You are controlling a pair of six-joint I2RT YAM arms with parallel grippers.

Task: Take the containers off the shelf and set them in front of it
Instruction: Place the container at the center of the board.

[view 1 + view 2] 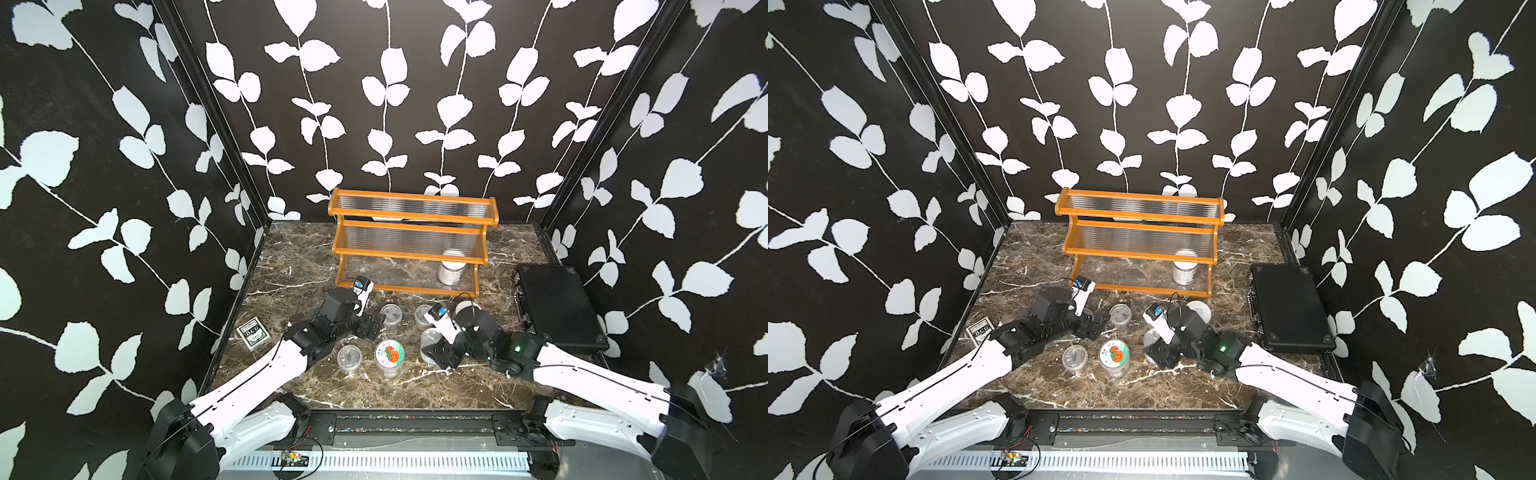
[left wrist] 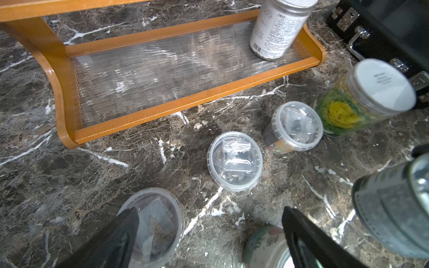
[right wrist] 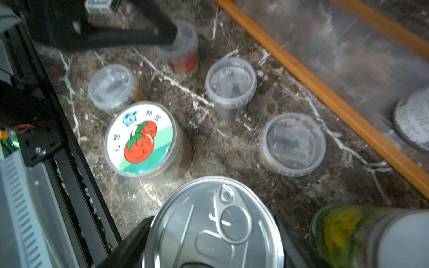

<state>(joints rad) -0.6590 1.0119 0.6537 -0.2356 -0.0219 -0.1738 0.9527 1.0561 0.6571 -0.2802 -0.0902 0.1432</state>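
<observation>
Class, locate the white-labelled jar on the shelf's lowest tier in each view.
In a top view: white-labelled jar, right of centre, lowest tier.
In a top view: the jar, nearer centre.
Left wrist: jar, top cropped by the frame edge.
Right wrist: jar, half cropped, blurred.
Shared landmark: orange front rail of the shelf.

A robot test booth: leaf-print backdrop walls at nine, twelve and three o'clock enclose a marble-look table; mounting rail and bare wiring at six.
</observation>
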